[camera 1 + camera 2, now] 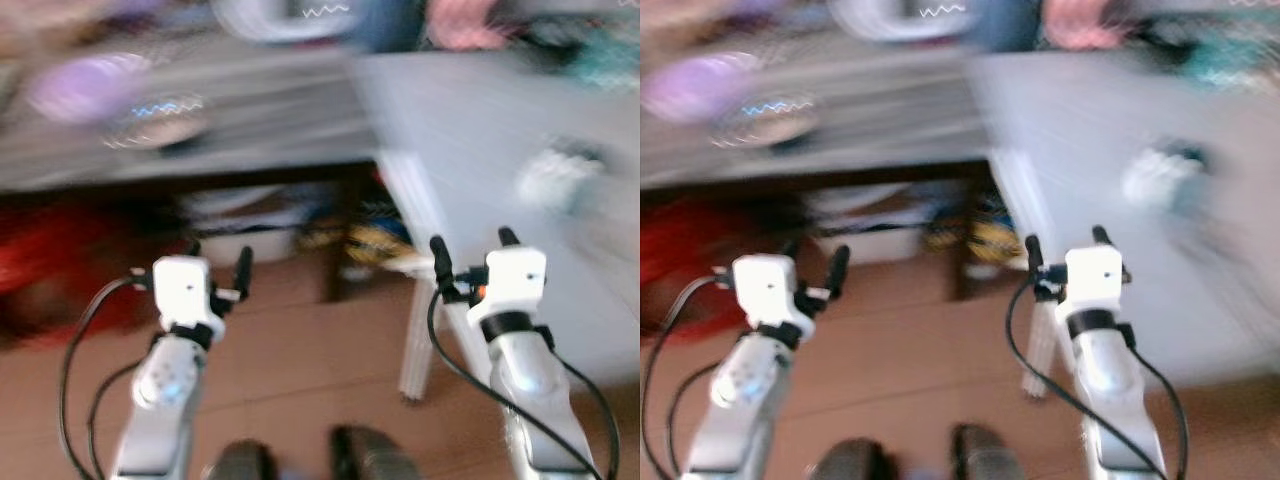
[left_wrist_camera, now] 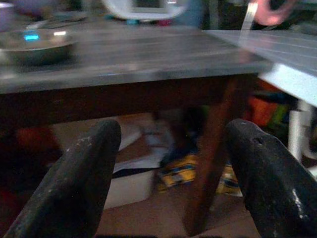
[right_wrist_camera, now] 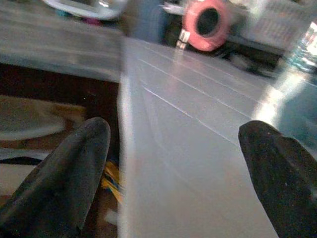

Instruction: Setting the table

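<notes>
1. My left gripper and right gripper sit low in the frame, both wide, holding nothing.
2. The white table is upper right, a metal bowl upper left.
3. Everything's blurry; I might bump the table.

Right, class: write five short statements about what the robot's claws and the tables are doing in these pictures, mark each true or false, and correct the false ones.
1. The left claw is open and holds nothing. True.
2. The right claw grips a plate. False: it is open, with nothing between its fingers.
3. A metal bowl sits on the dark wooden table. True.
4. A pale table stands ahead of the right claw, beside the dark one. True.
5. Both claws rest on a tabletop. False: they are in the air in front of the tables, above the brown floor.
</notes>
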Robot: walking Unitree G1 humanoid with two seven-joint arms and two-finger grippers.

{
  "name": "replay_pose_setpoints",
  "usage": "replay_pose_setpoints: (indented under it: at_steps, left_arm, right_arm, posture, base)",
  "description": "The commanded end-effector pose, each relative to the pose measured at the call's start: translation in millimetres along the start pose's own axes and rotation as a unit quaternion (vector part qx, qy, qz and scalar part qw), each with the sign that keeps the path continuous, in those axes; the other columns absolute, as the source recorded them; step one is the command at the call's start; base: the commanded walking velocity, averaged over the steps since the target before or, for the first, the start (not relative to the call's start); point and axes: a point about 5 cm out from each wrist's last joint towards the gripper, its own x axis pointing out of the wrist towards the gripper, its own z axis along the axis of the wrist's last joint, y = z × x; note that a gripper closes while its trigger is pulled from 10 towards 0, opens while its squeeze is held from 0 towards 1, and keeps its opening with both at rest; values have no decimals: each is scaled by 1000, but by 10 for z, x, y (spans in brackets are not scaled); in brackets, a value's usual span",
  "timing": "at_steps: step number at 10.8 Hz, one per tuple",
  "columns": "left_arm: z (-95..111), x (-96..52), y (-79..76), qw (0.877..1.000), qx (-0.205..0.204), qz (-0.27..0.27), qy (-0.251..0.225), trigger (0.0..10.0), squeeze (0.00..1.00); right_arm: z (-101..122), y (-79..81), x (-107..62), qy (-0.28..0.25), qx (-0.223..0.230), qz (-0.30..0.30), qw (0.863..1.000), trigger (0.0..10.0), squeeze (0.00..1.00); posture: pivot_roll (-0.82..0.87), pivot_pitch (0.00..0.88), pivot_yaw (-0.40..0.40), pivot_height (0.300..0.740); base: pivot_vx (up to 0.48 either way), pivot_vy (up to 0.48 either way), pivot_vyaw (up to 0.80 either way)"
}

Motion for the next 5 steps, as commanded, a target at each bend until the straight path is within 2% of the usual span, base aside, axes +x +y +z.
replay_pose_setpoints:
  at_steps: [1, 2, 5]
  left_arm:
    - [18, -2, 17, 1000, 1, 3, -2, 10000, 0]
    - [21, -4, 14, 1000, 2, 3, -3, 10000, 0]
    - [22, -14, -1, 1000, 3, 3, -3, 10000, 0]
  right_arm:
    - [-7, 10, -20, 3, 3, 7, 1000, 10000, 0]
    - [-10, 19, -24, 4, 4, 11, 1000, 10000, 0]
    - [3, 50, -9, 0, 7, 22, 1000, 10000, 0]
  posture:
    - [-33, 166, -20, 740]
    - [-32, 169, -20, 740]
    - [-31, 169, -23, 740]
  base:
    - [0, -307, -800]
    - [0, -315, -619]
    - [0, -396, 0]
